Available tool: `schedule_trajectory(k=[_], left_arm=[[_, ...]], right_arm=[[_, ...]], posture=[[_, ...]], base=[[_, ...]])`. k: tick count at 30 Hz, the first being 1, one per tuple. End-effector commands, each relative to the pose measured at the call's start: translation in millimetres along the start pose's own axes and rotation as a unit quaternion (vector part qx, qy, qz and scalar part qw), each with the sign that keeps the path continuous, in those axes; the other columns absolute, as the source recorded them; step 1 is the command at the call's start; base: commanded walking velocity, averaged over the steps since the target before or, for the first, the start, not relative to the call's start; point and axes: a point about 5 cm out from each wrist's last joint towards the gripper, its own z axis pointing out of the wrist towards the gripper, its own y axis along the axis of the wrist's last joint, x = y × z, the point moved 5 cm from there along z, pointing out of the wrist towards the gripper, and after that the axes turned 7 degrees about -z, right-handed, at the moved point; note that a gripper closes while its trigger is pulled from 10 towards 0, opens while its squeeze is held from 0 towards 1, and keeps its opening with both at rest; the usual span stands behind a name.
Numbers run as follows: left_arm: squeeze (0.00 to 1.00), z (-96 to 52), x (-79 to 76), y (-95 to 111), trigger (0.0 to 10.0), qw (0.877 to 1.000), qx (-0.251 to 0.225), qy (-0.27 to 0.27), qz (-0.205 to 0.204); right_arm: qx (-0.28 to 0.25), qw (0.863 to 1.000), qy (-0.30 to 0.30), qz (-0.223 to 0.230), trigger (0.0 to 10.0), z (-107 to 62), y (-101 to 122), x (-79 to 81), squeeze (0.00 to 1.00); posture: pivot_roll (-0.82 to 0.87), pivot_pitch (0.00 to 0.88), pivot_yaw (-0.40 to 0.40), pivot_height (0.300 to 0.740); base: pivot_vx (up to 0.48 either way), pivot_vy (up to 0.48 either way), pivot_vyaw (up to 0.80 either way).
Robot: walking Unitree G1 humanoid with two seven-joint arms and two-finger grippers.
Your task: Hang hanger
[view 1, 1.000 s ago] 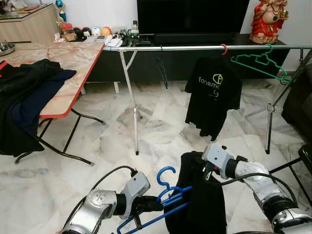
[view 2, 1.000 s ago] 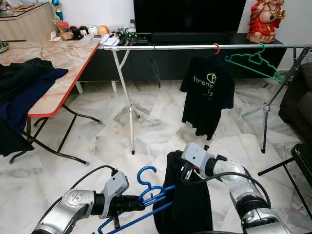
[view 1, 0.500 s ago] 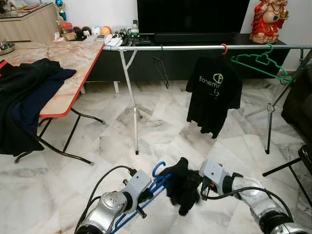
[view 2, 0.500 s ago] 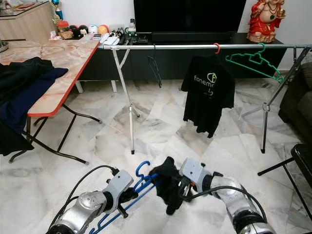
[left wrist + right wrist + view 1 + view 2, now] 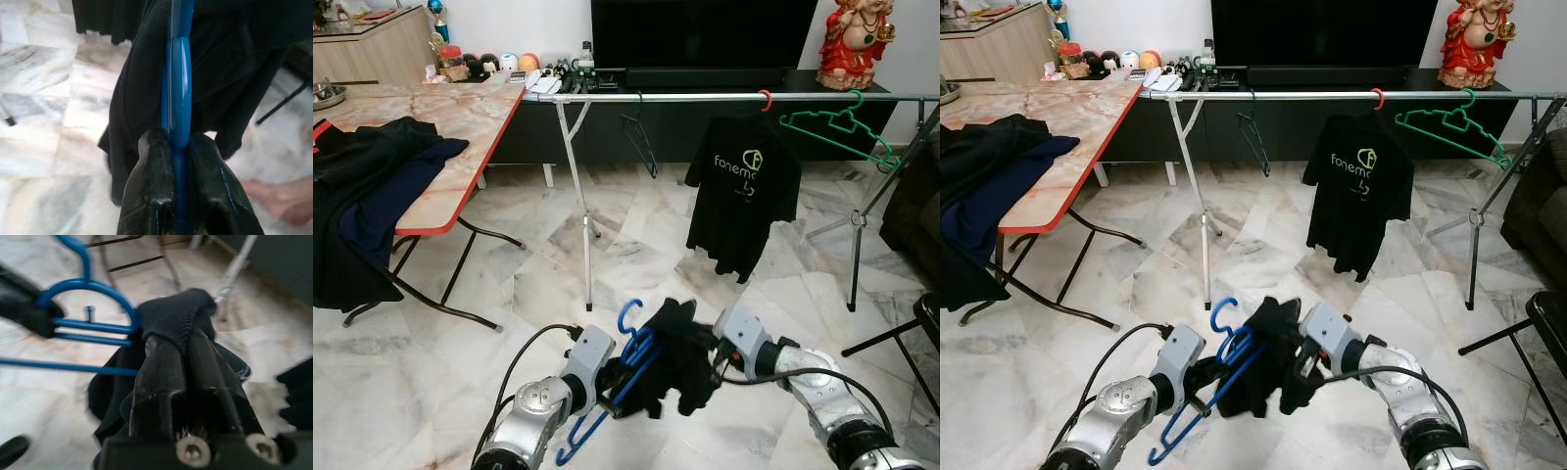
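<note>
Clamping blue hanger [image 5: 177, 98], left gripper [image 5: 177, 161]; right gripper [image 5: 188, 357] pinching black garment [image 5: 181, 316]; left wrist view reveals foot [image 5: 281, 198].

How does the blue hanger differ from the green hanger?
The blue hanger is held low in the left tool, with a black garment on it; the green hanger hangs bare on the rail. Both tilt.
</note>
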Motion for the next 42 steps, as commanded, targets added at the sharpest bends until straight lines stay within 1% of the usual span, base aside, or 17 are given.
schedule_trajectory(k=[1,2,3,4,5,8,10,11,15,17,19,25,29,34,39,40,42], left_arm=[[0.0,0.4,1.3,18.1,10.0,0.999,-0.036,-0.004,0.002],[0.0,0.3,1.5,18.2,10.0,0.999,-0.036,-0.004,0.002],[0.0,-0.1,1.8,17.8,10.0,0.999,-0.036,-0.004,0.005],[0.0,-0.2,1.9,17.8,10.0,0.999,-0.036,-0.005,0.006],[0.0,-0.5,2.6,18.3,10.0,0.999,-0.037,-0.004,0.006],[0.0,-0.6,6.7,23.1,10.0,0.999,-0.051,0.011,-0.002],[0.0,0.0,9.8,28.1,10.0,0.998,-0.064,0.021,-0.015],[0.0,0.0,9.8,28.1,10.0,0.998,-0.064,0.021,-0.015],[0.0,1.3,14.3,36.2,10.0,0.996,-0.081,0.04,-0.015],[0.0,1.0,16.6,37.2,10.0,0.995,-0.084,0.047,-0.017],[0.0,-0.3,20.7,38.6,10.0,0.994,-0.087,0.058,-0.018],[0.0,-1.7,20.7,38.9,10.0,0.994,-0.092,0.055,-0.021],[0.0,0.5,12.1,43.4,10.0,0.994,-0.099,0.031,-0.026],[0.0,2.5,-11.5,46.3,10.0,0.995,-0.09,-0.04,-0.013],[0.0,1.1,-17.9,51.3,10.0,0.994,-0.093,-0.062,-0.009],[0.0,1.1,-18.7,52.3,10.0,0.993,-0.093,-0.065,-0.009],[0.0,0.9,-23.7,54.6,10.0,0.992,-0.093,-0.079,-0.01]], right_arm=[[0.047,0.998,-0.043,-0.028,10.0,-2.7,-9.0,-15.8,0.0],[0.059,0.997,-0.046,-0.031,10.0,-3.4,-12.4,-16.6,0.0],[0.112,0.991,-0.055,-0.048,10.0,-9.0,-29.7,-17.5,0.0],[0.131,0.988,-0.058,-0.054,10.0,-11.7,-36.1,-17.6,0.0],[0.15,0.986,-0.065,-0.039,10.0,-16.0,-45.6,-16.3,0.0],[0.155,0.985,-0.068,-0.032,10.0,-17.5,-50.2,-11.5,0.0],[0.133,0.989,-0.056,-0.019,10.0,-14.6,-46.3,-3.4,0.0],[0.133,0.989,-0.056,-0.019,10.0,-14.6,-46.3,-3.4,0.0],[0.134,0.99,-0.027,-0.023,10.0,-11.3,-48.5,12.3,0.0],[0.147,0.988,-0.038,-0.032,10.0,-12.5,-51.5,9.2,0.0],[0.173,0.982,-0.058,-0.057,10.0,-18.0,-57.4,-0.6,0.0],[0.147,0.978,-0.139,-0.053,10.0,-21.5,-45.1,-28.5,0.0],[0.117,0.978,-0.172,-0.015,10.0,-19.9,-36.6,-35.5,0.0],[0.085,0.975,-0.203,0.02,10.0,-18.2,-28.8,-39.6,0.0],[0.063,0.971,-0.229,0.034,10.0,-20.0,-22.4,-47.2,0.0],[0.062,0.971,-0.229,0.033,10.0,-19.9,-21.8,-47.5,0.07],[0.06,0.972,-0.224,0.03,10.0,-18.9,-21.0,-46.2,0.1]], posture=[[0.08,0.029,-0.021,0.74],[0.08,0.029,-0.021,0.74],[0.08,0.032,-0.018,0.74],[0.08,0.032,-0.018,0.74],[0.08,0.033,-0.017,0.74],[0.07,0.038,-0.016,0.74],[0.07,0.041,-0.013,0.74],[0.07,0.041,-0.013,0.74],[0.07,0.043,-0.011,0.74],[0.07,0.043,-0.011,0.74],[0.07,0.045,-0.012,0.74],[0.07,0.048,-0.012,0.74],[0.07,0.053,-0.015,0.74],[0.07,0.055,-0.011,0.74],[0.07,0.056,-0.008,0.74],[0.07,0.055,-0.008,0.74],[0.07,0.055,-0.007,0.74]], base=[[0.0,0.0,0.0],[0.0,0.0,0.0],[0.0,0.0,0.0],[0.0,0.0,0.0],[0.0,0.0,0.0],[0.0,0.0,0.0],[0.0,0.0,0.0],[0.0,0.0,0.0],[0.0,0.0,0.0],[0.0,0.0,0.0],[0.0,0.0,0.0],[0.0,0.0,0.0],[0.0,0.0,0.0],[0.0,0.0,0.0],[0.0,0.0,0.0],[0.0,0.0,0.0],[0.0,0.0,0.0]])
